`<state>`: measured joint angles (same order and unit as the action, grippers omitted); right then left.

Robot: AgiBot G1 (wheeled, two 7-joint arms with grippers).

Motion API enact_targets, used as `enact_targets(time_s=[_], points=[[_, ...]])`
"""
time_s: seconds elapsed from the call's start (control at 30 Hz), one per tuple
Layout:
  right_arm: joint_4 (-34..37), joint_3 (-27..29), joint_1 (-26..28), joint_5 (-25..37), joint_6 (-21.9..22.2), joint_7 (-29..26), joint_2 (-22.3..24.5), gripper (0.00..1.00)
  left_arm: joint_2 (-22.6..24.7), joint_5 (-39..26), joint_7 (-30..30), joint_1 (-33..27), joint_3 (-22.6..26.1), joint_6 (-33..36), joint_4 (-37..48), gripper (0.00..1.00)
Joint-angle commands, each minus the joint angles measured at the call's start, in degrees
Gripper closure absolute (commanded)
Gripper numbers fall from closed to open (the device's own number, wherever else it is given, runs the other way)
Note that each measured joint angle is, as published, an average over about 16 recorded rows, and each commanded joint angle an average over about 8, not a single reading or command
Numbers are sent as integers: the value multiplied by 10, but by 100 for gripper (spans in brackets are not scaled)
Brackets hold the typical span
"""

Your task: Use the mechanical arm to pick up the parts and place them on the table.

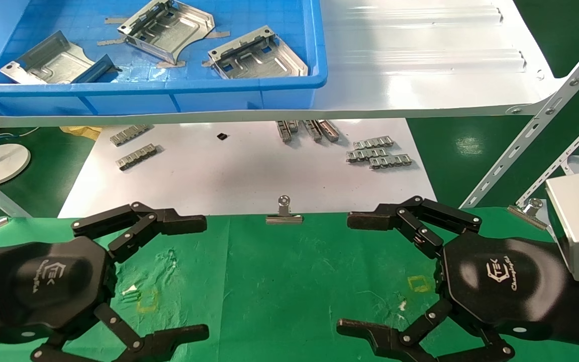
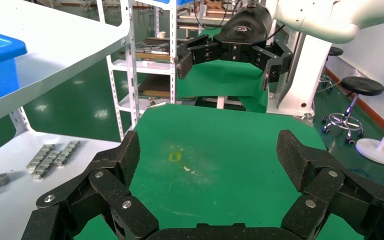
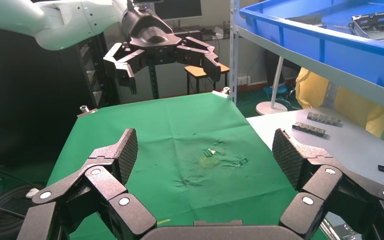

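Observation:
Three silvery stamped metal parts lie in a blue bin (image 1: 249,85) on the white shelf: one at the left (image 1: 51,63), one in the middle (image 1: 166,27), one at the right (image 1: 257,55). My left gripper (image 1: 189,276) hovers open and empty over the left of the green cloth table (image 1: 279,281). My right gripper (image 1: 365,274) hovers open and empty over the right of it, facing the left one. In the left wrist view my own gripper (image 2: 207,160) is open over the cloth, and in the right wrist view my right gripper (image 3: 205,155) is open too.
A white board (image 1: 249,171) beyond the table holds several small grey ribbed strips (image 1: 377,153). A silver binder clip (image 1: 283,213) grips the cloth's far edge; another clip (image 1: 528,211) is at the right. Perforated shelf struts (image 1: 531,146) slant at the right.

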<state>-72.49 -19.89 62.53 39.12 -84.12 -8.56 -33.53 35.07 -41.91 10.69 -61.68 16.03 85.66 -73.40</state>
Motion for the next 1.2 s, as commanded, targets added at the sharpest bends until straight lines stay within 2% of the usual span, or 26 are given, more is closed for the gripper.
enact_targets(time_s=[0.03, 1.2], points=[[0, 0, 0, 0, 0, 0, 0, 100, 0, 0, 0, 0, 0, 0, 0, 0], [0, 0, 0, 0, 0, 0, 0, 100, 0, 0, 0, -1, 0, 0, -1, 0]])
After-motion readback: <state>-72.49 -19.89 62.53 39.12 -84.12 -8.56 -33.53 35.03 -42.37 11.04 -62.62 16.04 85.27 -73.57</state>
